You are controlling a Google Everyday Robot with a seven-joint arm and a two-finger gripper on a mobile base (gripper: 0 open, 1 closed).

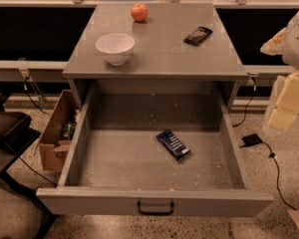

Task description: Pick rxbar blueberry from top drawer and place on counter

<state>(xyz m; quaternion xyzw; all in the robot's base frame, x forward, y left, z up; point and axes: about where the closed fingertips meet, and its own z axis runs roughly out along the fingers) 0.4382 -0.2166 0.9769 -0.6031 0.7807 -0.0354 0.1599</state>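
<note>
The rxbar blueberry (173,144), a dark blue wrapper with pale lines, lies flat and slanted on the floor of the open top drawer (114,158), right of its middle. The drawer is pulled fully out, with its dark handle (155,208) at the front. The counter (159,49) is the grey cabinet top behind it. My gripper (285,107) shows as pale blocks at the right edge of the view. It is outside the drawer's right wall and far from the bar. It holds nothing that I can see.
On the counter stand a white bowl (115,47) at the left, a red apple (139,12) at the back and a black-wrapped bar (198,35) at the right. A cardboard box (55,133) sits on the floor left of the drawer. A cable and plug (251,140) lie at the right.
</note>
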